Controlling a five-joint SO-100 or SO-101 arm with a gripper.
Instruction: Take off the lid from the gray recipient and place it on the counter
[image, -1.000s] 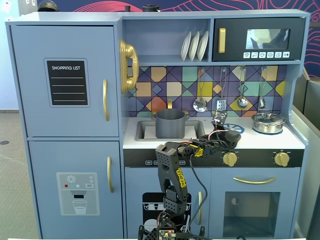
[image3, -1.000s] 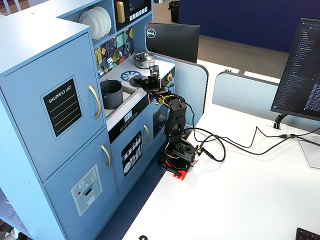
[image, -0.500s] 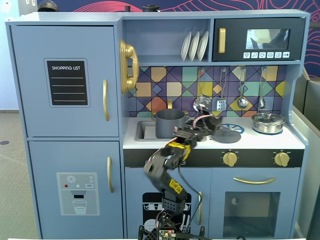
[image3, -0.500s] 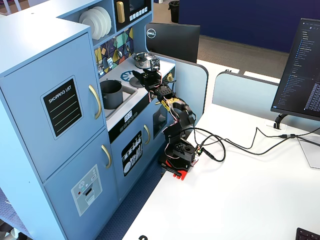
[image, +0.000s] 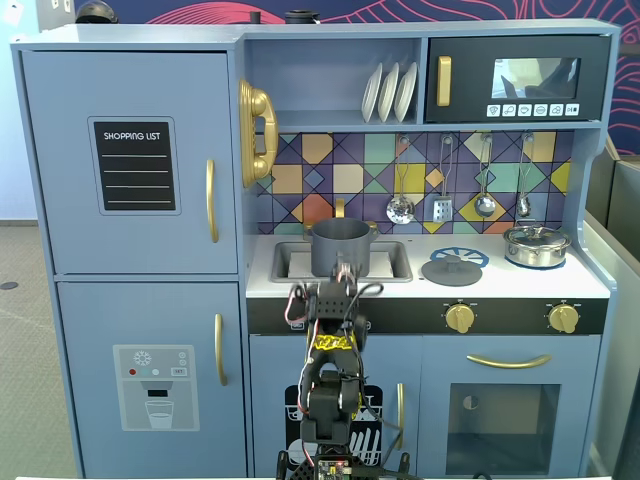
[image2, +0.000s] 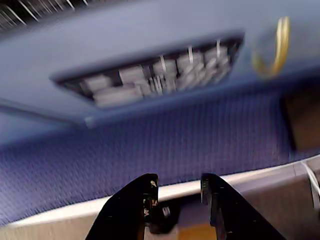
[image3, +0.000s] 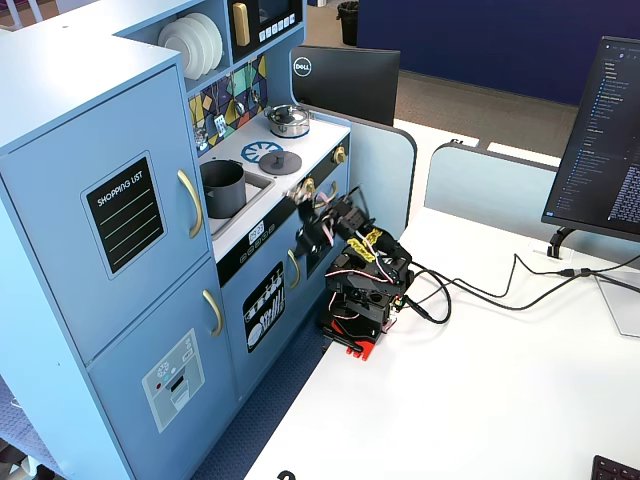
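Note:
The matte dark gray pot (image: 340, 247) stands uncovered in the sink recess; it also shows in the other fixed view (image3: 222, 187). The dark gray lid (image: 452, 270) with its small knob lies flat on the white counter (image: 500, 283), on the edge of the burner print, right of the pot; it also shows in the other fixed view (image3: 284, 161). My gripper (image2: 178, 185) is open and empty, its jaws apart with nothing between them. It hangs in front of the counter's front edge (image: 343, 278), clear of the pot and the lid (image3: 298, 193).
A shiny steel pot with a glass lid (image: 537, 244) stands at the counter's far right. Gold knobs (image: 460, 317) and door handles stick out of the kitchen front near the arm. The arm's base (image3: 362, 318) sits on a white desk with cables.

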